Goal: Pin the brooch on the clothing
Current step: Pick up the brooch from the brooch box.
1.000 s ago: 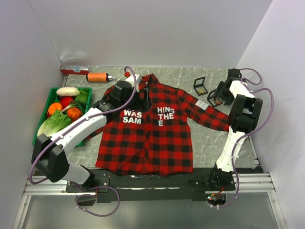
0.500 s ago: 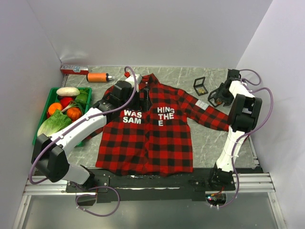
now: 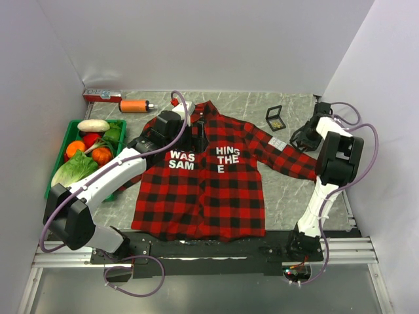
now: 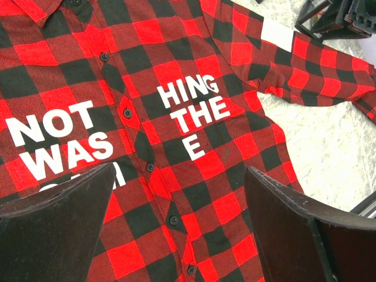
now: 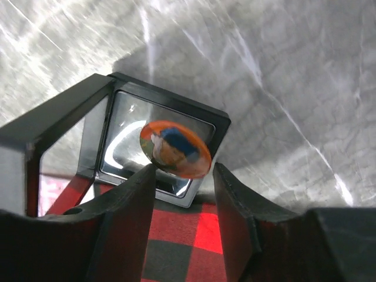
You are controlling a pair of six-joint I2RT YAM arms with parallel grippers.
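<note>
Brooch (image 5: 175, 150) between right fingers (image 5: 126, 217) near case (image 5: 218, 126) edge, pinch unclear; left fingers (image 4: 59, 223) spread wide above shirt (image 4: 205, 170).

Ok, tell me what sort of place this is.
Probably a robotics lab test cell: plain white walls box in a marble-look tabletop, the left arm and right arm are mounted on a metal rail, and a plaid shirt lies staged flat.
</note>
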